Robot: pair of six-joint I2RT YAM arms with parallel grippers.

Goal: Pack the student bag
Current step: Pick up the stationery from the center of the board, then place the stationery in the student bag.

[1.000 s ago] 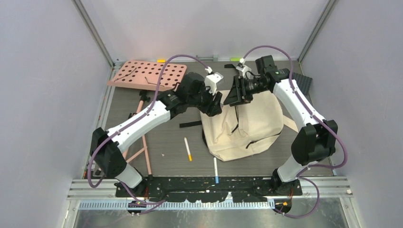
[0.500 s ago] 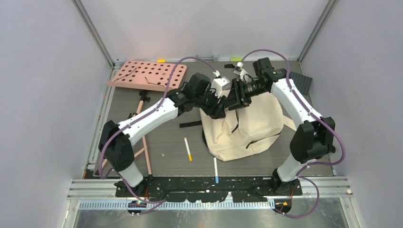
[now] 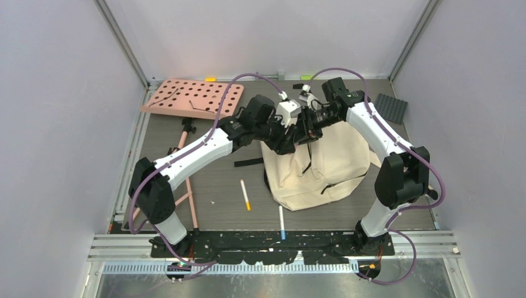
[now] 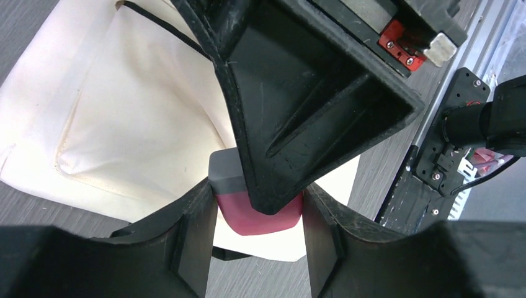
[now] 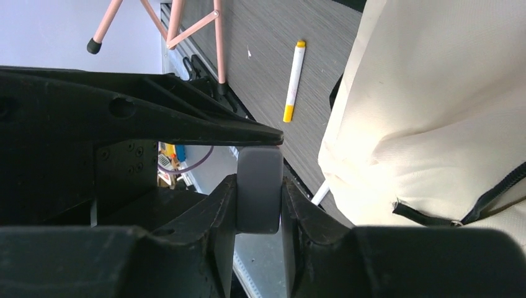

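Grey table [image 3: 217,152] bears student bag [image 3: 322,177], yellow-tipped pen [image 3: 245,195], blue-tipped pen [image 3: 281,222], pink board [image 3: 192,99]

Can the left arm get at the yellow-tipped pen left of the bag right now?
Probably not yet. The pen lies uncovered on the table, but the left gripper is closed on a grey-and-red block that the right gripper also grips above the student bag.

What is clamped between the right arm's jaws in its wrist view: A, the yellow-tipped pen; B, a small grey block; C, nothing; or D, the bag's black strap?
B: in the right wrist view the right gripper has its jaws pressed on both sides of the grey block, while the yellow-tipped pen lies on the table beside the student bag.
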